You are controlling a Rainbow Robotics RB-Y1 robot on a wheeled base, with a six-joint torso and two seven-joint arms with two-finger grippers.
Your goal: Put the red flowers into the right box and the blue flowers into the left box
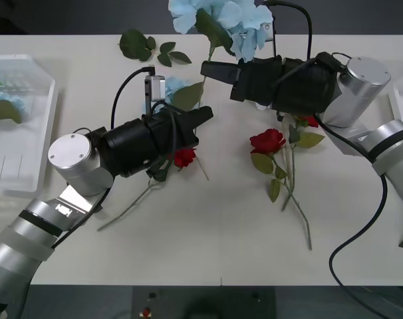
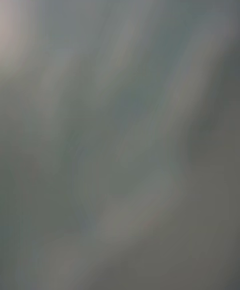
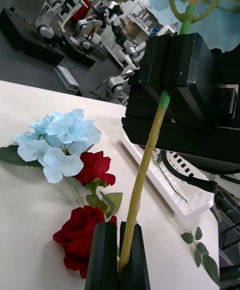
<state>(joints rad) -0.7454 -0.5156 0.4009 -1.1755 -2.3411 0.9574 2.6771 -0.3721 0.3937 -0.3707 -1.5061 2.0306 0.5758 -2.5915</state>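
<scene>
Pale blue petals are crowding the far edge of the surface [image 1: 208, 259], where a blue flower [image 1: 225, 20] is being held up between both arms. The right gripper [image 1: 211, 69] is pinching its green stem [image 3: 160, 115] high up, near the bloom, while the left gripper [image 3: 120, 250] is pressing together on the same stem lower down, as the left wrist view is showing plainly. This looks like a handover in progress, with the flower passing from the right arm to the left so it can travel to the left box [image 1: 18, 126], the ribbed crate sitting at the robot's left with one blue head already lying inside. Red flowers [image 1: 268, 141] are lying loose on the surface near the middle, another red bloom [image 1: 184, 157] is showing just under the left gripper, and a second blue head [image 3: 57, 140] is resting beside them. Next, the right gripper probably needs to let go before the left arm swings toward the crate; pulling early could bend the stem. The right box [image 1: 402, 109] is showing just an edge.
</scene>
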